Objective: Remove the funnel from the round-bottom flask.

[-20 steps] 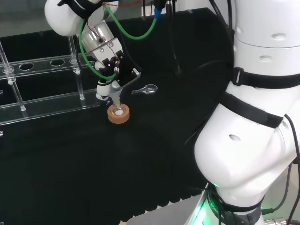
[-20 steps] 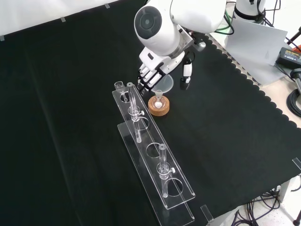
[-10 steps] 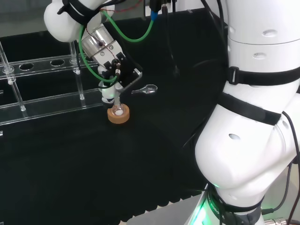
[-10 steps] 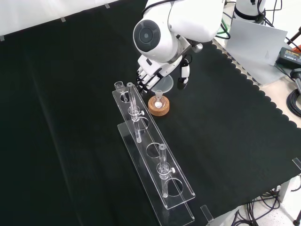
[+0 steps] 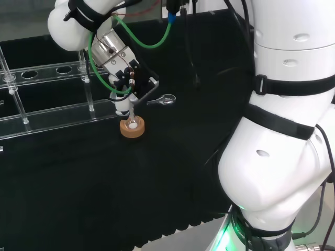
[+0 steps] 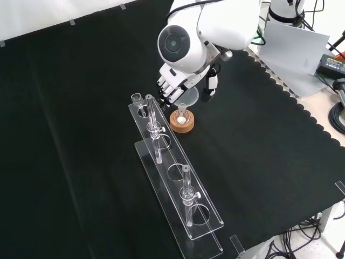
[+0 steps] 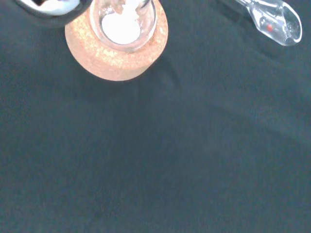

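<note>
The bench's black cloth (image 6: 81,135) carries a round cork ring stand (image 6: 181,122), a long clear plastic rack with two levels to its left in the front view, and a small clear glass spoon-like piece (image 5: 162,99).

The arm (image 5: 282,130) was built of large, glossy white rounded links, with black bands at its joints and a green glow at its base. One link (image 6: 180,46) ended in a round grey cap, and green and black cables (image 5: 157,36) looped along the wrist past a bare metal section. The hand (image 6: 171,86) was black and white, with white fingers (image 6: 166,89) and black joints.
</note>
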### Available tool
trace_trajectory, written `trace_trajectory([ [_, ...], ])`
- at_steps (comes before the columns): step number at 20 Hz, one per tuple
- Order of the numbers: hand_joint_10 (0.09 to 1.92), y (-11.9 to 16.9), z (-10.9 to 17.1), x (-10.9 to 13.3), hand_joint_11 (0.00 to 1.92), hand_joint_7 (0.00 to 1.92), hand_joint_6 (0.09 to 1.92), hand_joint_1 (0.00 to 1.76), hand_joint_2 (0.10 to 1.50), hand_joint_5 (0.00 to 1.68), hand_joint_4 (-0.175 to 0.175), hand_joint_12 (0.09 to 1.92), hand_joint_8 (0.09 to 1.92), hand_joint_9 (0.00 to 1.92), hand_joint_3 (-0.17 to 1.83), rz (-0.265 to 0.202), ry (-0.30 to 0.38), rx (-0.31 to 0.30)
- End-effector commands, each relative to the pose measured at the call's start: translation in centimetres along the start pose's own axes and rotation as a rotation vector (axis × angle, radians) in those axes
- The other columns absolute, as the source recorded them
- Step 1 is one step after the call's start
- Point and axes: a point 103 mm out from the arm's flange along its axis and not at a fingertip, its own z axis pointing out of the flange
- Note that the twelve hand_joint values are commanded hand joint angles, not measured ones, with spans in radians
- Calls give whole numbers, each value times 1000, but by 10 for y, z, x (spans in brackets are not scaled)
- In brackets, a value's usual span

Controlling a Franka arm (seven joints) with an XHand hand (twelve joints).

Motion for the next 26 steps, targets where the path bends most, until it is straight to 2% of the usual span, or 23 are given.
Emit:
trace_trajectory([
  [1,621,-3,-3,2,357,99,87,823,626,283,-1,1401,668,580,569,13,-57,-115],
  [5,504,-5,-5,1,464,355,87,855,648,392,-15,1322,645,821,613,34,-102,-153],
  [9,453,-8,-10,-4,524,453,87,881,663,467,-18,1285,623,889,628,40,-103,-169],
  [11,444,-9,-15,-8,545,467,87,887,667,486,-18,1275,617,902,632,38,-64,-137],
  [20,419,-19,-35,-21,590,456,87,899,669,511,-19,1246,598,909,640,2,-51,-2],
  [22,417,-24,-42,-24,589,445,87,899,668,514,-19,1242,593,906,641,3,-46,11],
  [26,412,-38,-58,-30,590,436,87,900,668,516,-18,1239,590,903,643,23,-55,-8],
])
